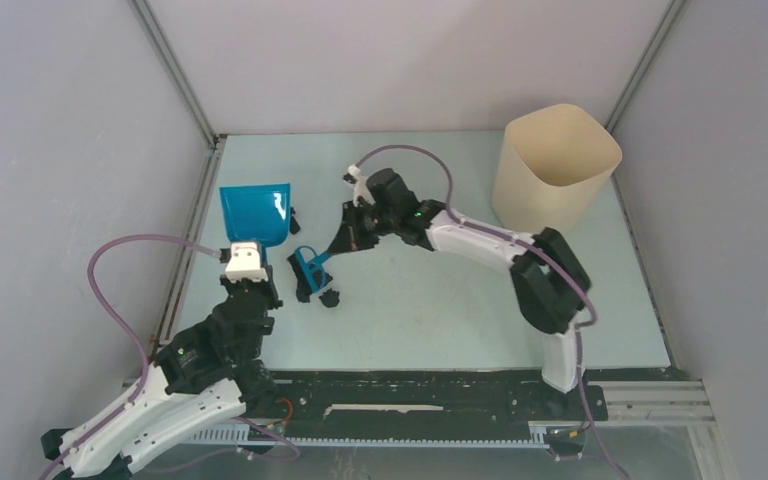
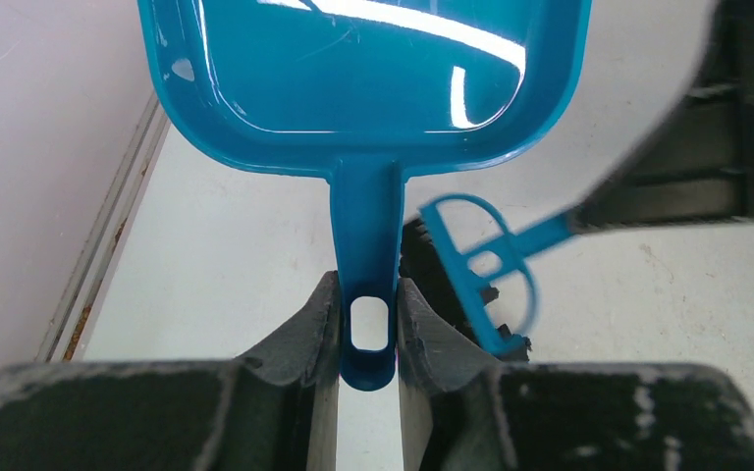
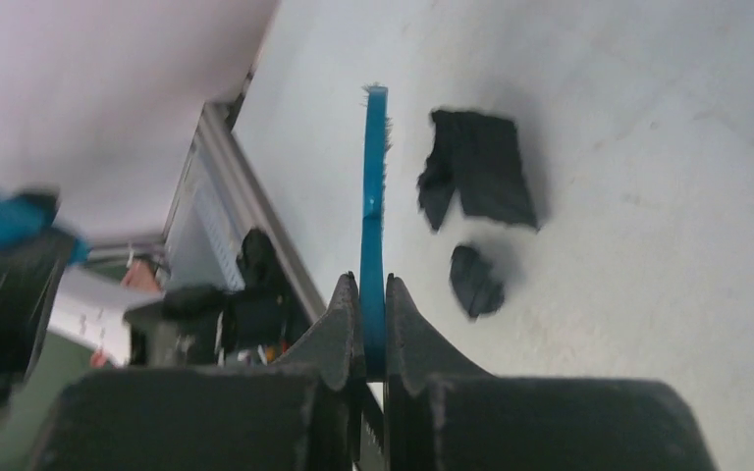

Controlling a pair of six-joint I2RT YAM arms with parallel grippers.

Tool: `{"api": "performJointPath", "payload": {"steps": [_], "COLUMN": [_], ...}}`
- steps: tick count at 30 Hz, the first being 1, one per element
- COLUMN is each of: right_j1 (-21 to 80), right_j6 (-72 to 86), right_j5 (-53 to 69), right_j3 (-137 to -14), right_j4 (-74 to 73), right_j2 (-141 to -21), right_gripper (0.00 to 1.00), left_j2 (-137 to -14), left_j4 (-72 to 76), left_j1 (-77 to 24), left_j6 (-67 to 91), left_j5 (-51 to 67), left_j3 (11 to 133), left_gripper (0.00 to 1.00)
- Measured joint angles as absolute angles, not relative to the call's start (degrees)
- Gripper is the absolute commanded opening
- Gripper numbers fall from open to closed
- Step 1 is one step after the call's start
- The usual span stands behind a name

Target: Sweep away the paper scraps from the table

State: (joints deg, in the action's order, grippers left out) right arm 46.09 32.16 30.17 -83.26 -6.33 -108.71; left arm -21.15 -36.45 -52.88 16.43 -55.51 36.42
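Two dark crumpled paper scraps (image 3: pixel 481 167), one large and one small, lie on the left-centre of the pale mint-green table (image 1: pixel 440 300), just beside the head of the small blue plastic hand brush (image 1: pixel 310 266). The right gripper (image 3: pixel 371 289) pinches the brush handle between narrow fingers. Further left, the left gripper (image 2: pixel 366 299) clamps the handle of the blue plastic dustpan (image 2: pixel 363 69). A tall beige bin (image 1: pixel 555 160) stands at the far right.

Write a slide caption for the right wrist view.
Right gripper clamps the blue brush beside two dark paper scraps on the table.
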Motion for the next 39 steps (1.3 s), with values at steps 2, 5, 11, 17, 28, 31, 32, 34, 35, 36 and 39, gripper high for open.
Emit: {"api": "performJointPath", "payload": {"steps": [2,5,11,17,28,31,32,34,35,36,39], "right_j1": [46.59,46.65,46.65,45.5,33.58,36.16,37.19,38.65,39.29,39.62,39.72], "right_j6": [33.41,35.18,35.27,32.18,23.24,22.65,22.61,22.92,23.35,23.77,26.55], "right_j5": [28.36,25.91,19.07,12.47,12.43,15.0,15.73,16.93,17.63,18.26,20.47], "right_j3": [-90.32,-100.6,-105.75,-93.14,-75.92,-77.43,-78.65,-82.21,-84.68,-86.89,-95.77], "right_j4": [-8.56,-13.13,-20.93,-21.02,-17.87,-15.57,-15.05,-13.93,-13.82,-13.54,-12.12], "right_j2": [-114.76,-123.24,-128.62,-118.34,-93.86,-93.76,-94.59,-97.73,-100.03,-102.28,-111.9], "right_gripper": [0.0,0.0,0.0,0.0,0.0,0.0,0.0,0.0,0.0,0.0,0.0], "left_j2": [-21.5,-22.11,-22.92,-23.57,-24.6,-24.67,-24.71,-24.75,-24.75,-24.75,-24.75], "left_j4": [-36.36,-36.05,-35.7,-35.22,-35.03,-35.03,-35.03,-35.05,-35.03,-35.05,-35.05], "left_j1": [-52.6,-52.05,-51.44,-50.85,-49.23,-48.93,-48.93,-48.86,-48.8,-48.75,-48.69], "left_j6": [16.4,16.34,15.92,15.51,14.92,14.92,14.92,14.92,14.94,14.94,14.96], "left_j5": [-55.27,-55.11,-54.57,-52.99,-50.19,-49.89,-49.82,-49.74,-49.76,-49.76,-49.82], "left_j3": [36.42,36.42,36.42,36.42,36.42,36.42,36.42,36.42,36.42,36.42,36.42], "left_gripper": [0.0,0.0,0.0,0.0,0.0,0.0,0.0,0.0,0.0,0.0,0.0]}}
